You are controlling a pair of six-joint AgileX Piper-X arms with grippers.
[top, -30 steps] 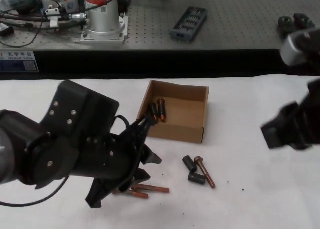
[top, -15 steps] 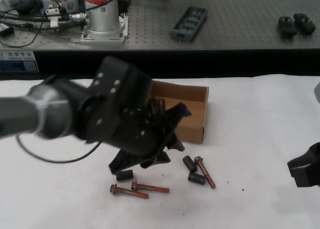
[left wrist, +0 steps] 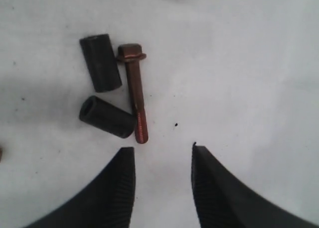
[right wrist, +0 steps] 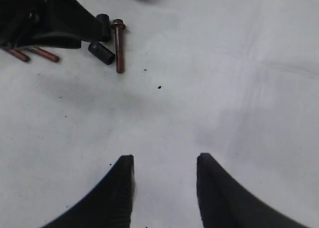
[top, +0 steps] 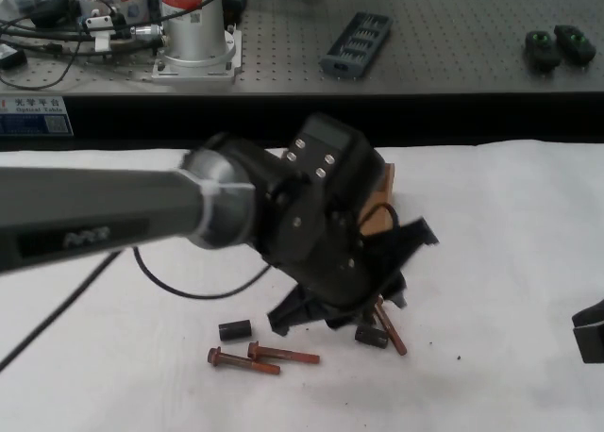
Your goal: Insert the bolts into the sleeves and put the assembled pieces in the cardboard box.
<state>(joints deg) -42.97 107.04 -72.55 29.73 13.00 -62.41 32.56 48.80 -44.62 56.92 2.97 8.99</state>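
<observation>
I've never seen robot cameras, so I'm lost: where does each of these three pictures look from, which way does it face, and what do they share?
High view: behind the arms, facing forward and down over the bench; the left arm stretches past the cardboard box.
Left wrist view: on that arm's wrist, facing down at a bolt and two sleeves; left gripper open.
Right wrist view: on the other wrist, facing the cloth; right gripper open.
Shared: all show that bolt.

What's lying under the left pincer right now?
Under the open left pincer, ahead of its tips, lie one copper bolt and two black sleeves, loose on the white cloth. In the high view that arm covers the inside of the cardboard box.
</observation>
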